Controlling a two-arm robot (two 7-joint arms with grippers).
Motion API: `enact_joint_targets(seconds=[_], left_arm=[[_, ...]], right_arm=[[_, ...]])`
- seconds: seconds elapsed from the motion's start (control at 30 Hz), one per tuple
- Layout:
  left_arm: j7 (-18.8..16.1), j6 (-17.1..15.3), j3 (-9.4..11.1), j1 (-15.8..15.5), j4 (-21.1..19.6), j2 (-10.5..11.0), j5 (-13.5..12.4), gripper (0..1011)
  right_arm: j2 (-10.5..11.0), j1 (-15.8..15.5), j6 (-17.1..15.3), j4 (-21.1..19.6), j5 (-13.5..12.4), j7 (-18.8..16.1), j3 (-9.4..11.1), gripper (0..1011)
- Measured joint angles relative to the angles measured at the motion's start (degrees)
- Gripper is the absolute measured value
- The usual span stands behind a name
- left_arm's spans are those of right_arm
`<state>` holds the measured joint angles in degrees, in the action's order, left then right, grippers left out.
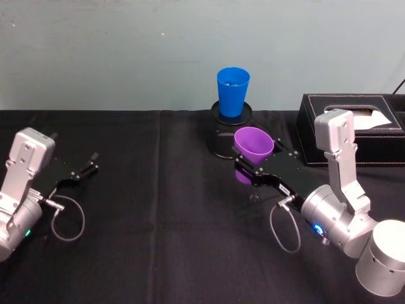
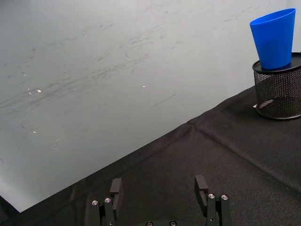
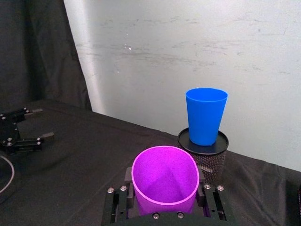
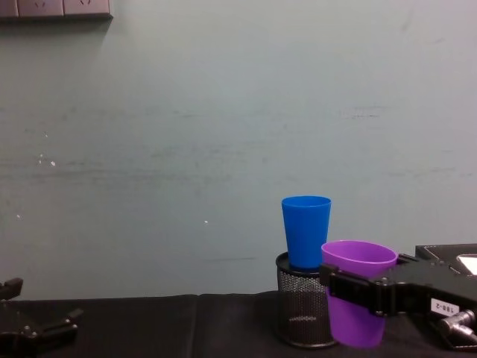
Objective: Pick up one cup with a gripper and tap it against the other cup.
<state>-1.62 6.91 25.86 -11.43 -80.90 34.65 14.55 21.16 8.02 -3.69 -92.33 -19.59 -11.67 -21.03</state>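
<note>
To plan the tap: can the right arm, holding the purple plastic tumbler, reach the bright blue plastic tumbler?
Probably yes. The right gripper holds the purple plastic tumbler close to the black mesh holder, lower than the bright blue plastic tumbler on top; nothing stands between them.

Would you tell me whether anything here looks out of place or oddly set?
The blue cup stands upright on top of the black mesh pen holder rather than on the table, an unusual perch. The purple cup sits clamped in the right gripper; the left gripper rests open, far left.
</note>
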Motion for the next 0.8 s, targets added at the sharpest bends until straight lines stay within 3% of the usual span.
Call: enact_joint_targets(seconds=[0.8], left_arm=[[0.0,0.0,0.0,0.0,0.0,0.0,0.0,1000]], right_arm=[[0.0,0.0,0.0,0.0,0.0,0.0,0.0,722]])
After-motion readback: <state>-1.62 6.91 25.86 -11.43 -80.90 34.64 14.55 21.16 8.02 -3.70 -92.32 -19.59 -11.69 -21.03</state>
